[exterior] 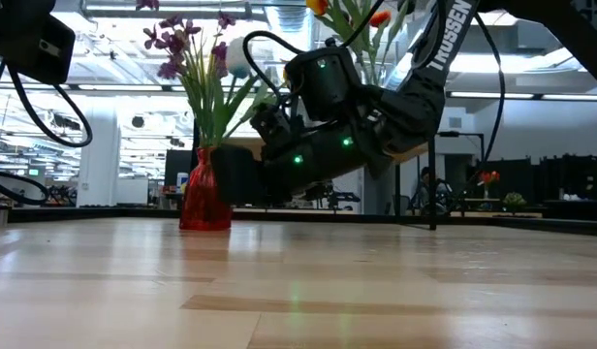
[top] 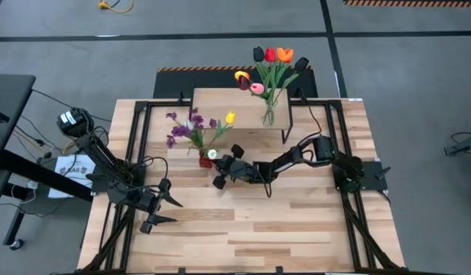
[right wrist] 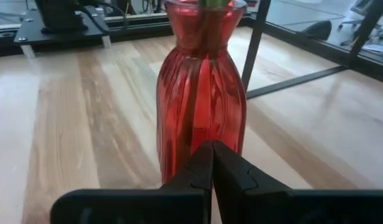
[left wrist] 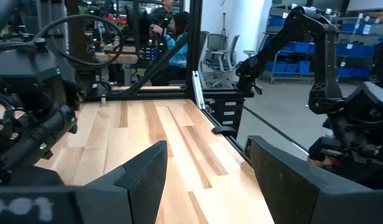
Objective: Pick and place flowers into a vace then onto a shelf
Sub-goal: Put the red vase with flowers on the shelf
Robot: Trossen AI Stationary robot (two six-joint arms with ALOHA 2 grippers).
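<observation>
Right gripper (right wrist: 211, 180): fingers pressed together with nothing between them, low over the table and pointing straight at the red vase (right wrist: 201, 93), just short of its ribbed glass.
Red vase: upright on the table (top: 297, 221) just in front of the shelf (top: 220, 107), near that board's left half in the overhead view.
Flowers in the red vase (top: 191, 128): small purple blossoms with a yellow tulip and a white bloom, green stems fanning up and outward; seen level, they rise well above the right arm's wrist.
Shelf: light-wood board on thin black legs at the far middle of the table, carrying a clear glass vase (top: 268, 114) at its right end.
Flowers on the shelf (top: 271, 65): tulips in near-black, red, orange, pink and a dark bloom edged in yellow, standing in the clear vase and leaning past the board's far edge.
Right arm: stretched from its base at the table's right side, low across the middle toward the red vase.
Left gripper (top: 165, 211): fingers spread wide and holding nothing, parked above the near left part of the table, well apart from both vases.
Background: a seated person at a workbench beyond the table, seen from the left wrist.
</observation>
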